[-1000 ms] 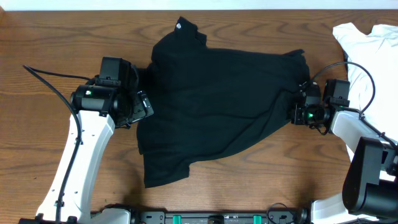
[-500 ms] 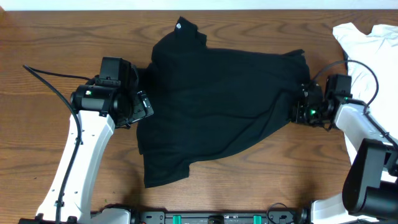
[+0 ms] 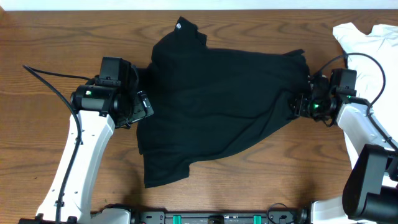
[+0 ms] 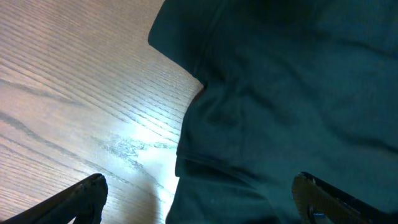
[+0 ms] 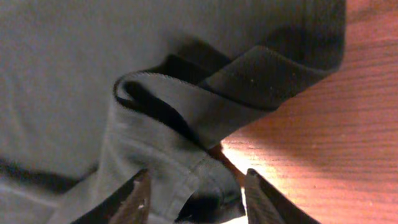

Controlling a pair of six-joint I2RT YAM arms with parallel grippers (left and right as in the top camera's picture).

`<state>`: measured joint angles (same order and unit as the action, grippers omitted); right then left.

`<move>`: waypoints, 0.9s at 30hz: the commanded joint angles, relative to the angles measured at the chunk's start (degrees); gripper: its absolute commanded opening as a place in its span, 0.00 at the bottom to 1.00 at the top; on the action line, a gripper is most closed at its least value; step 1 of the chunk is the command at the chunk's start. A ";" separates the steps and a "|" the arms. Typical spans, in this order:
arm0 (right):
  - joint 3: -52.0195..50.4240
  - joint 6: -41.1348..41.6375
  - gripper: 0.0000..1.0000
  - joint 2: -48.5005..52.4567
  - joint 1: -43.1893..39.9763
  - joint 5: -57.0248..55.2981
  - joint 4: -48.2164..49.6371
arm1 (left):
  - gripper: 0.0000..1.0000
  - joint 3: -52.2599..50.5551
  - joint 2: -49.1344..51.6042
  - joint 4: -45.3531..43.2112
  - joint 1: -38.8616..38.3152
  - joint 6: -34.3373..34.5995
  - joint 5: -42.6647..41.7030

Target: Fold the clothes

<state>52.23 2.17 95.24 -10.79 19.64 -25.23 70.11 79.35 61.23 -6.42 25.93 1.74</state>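
The black shirt (image 3: 217, 106) is soft, thin, matt cloth, with stitched hems along its edges. The table (image 3: 56, 37) is brown wood with a strong grain, and its smooth, slightly glossy finish catches the light. The white shirt (image 3: 367, 43) is matt cloth too. The left arm (image 3: 78, 155) has a smooth white plastic shell.

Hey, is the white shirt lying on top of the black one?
No, the white shirt lies off at the far right, apart from the black shirt spread in the middle.
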 commanded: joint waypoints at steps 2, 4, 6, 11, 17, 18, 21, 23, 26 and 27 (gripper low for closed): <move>-2.75 -0.09 0.51 1.97 0.37 -0.17 2.99 | 0.96 0.24 0.09 0.17 -0.02 0.70 0.48; -3.23 -0.07 0.51 2.38 0.37 -0.09 4.24 | 0.96 0.24 0.09 0.17 -0.02 0.70 0.48; -3.52 -0.09 0.50 2.73 0.37 -0.11 4.94 | 0.96 0.24 0.09 0.17 -0.02 0.70 0.48; -3.67 -0.07 0.40 3.50 0.37 0.42 5.66 | 0.96 0.24 0.09 0.17 -0.02 0.70 0.48; -3.67 -0.07 0.40 4.87 1.07 2.05 6.91 | 0.96 0.24 0.09 0.17 -0.02 0.70 0.48; -3.67 -0.04 0.41 5.22 1.36 2.03 7.15 | 0.96 0.24 0.09 0.17 -0.02 0.70 0.48; -3.67 -0.04 0.43 6.38 2.14 2.08 7.98 | 0.97 0.24 0.09 0.17 -0.02 0.70 0.48; -3.65 -0.04 0.42 6.80 2.93 2.08 8.44 | 0.96 0.24 0.09 0.17 -0.02 0.70 0.48; -3.54 -0.04 0.34 6.71 3.67 2.27 8.76 | 0.97 0.24 0.09 0.17 -0.02 0.70 0.48; -3.50 -0.04 0.28 6.69 3.78 2.47 8.76 | 0.96 0.24 0.09 0.17 -0.02 0.70 0.48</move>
<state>49.01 2.07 100.53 -7.94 21.37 -16.12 70.08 79.35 61.25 -6.44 25.93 1.72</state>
